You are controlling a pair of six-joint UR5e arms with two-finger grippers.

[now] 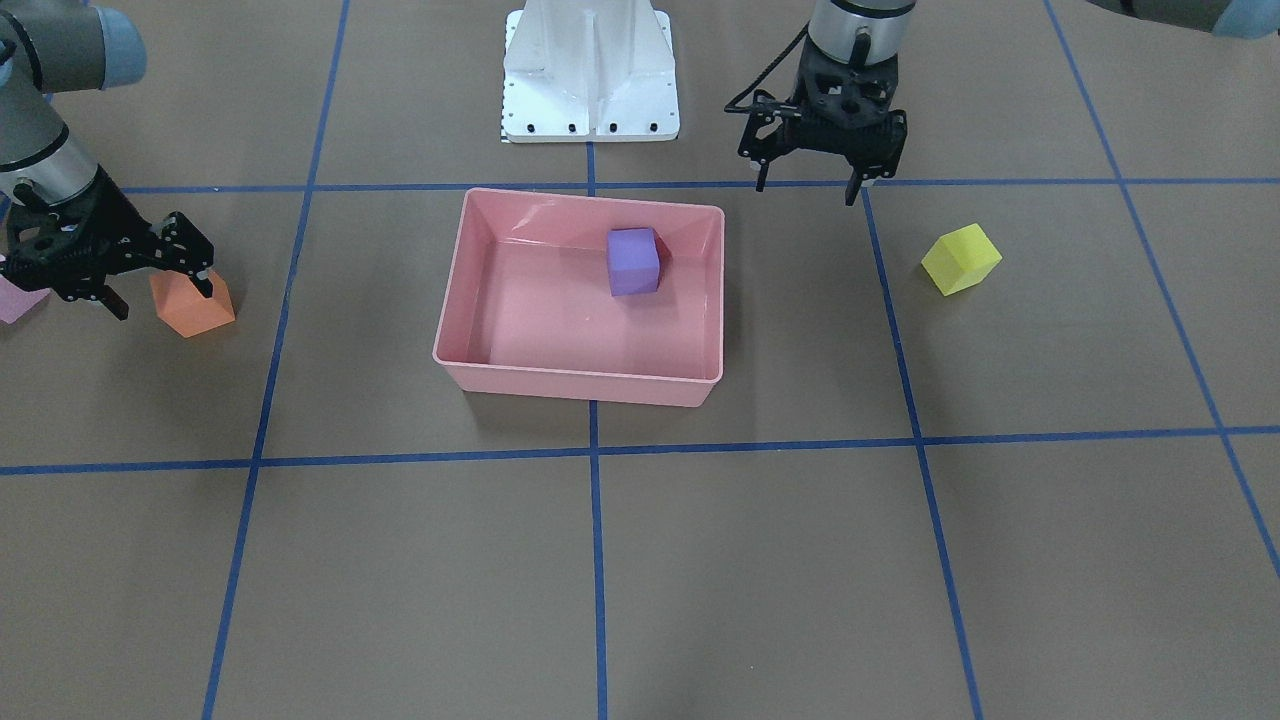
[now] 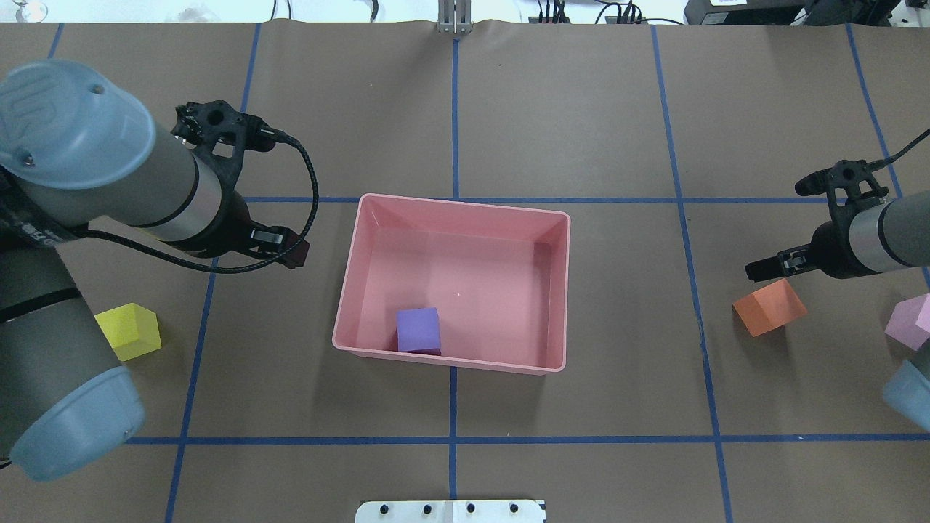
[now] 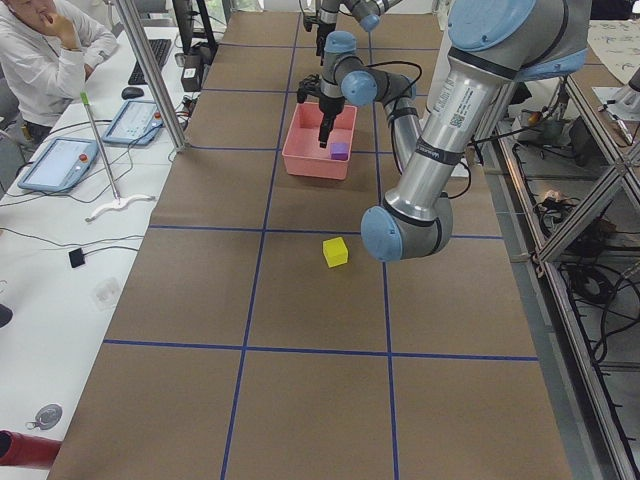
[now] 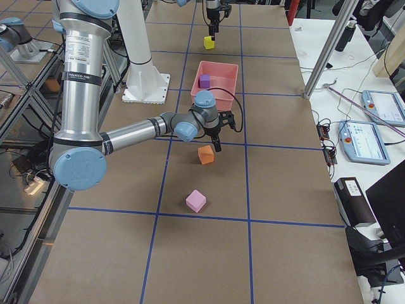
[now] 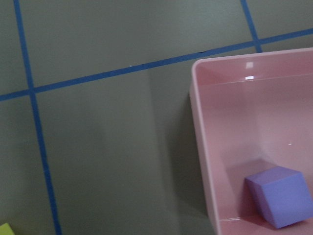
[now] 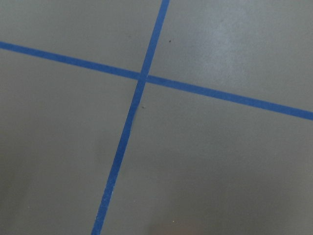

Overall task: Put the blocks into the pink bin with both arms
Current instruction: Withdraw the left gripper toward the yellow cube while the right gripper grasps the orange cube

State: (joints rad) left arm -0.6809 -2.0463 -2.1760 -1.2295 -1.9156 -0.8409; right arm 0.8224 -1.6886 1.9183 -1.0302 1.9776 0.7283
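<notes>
The pink bin (image 1: 580,385) (image 2: 450,359) sits mid-table with the purple block (image 1: 633,262) (image 2: 419,330) (image 5: 281,196) inside, against the wall nearest the robot. My left gripper (image 1: 806,188) (image 2: 243,185) hangs open and empty just outside the bin's corner. The yellow-green block (image 1: 960,258) (image 2: 131,330) lies on the table beyond that gripper, apart from it. My right gripper (image 1: 160,295) (image 2: 788,225) is open, low over the table at the edge of the orange block (image 1: 195,318) (image 2: 770,306), holding nothing. The light pink block (image 1: 15,300) (image 2: 908,323) lies farther out.
The white pedestal base (image 1: 590,70) stands behind the bin. Blue tape lines (image 6: 142,78) grid the brown table. In the exterior left view a person (image 3: 40,50) sits at a side desk with tablets (image 3: 60,160). Bare table surface lies in front of the bin.
</notes>
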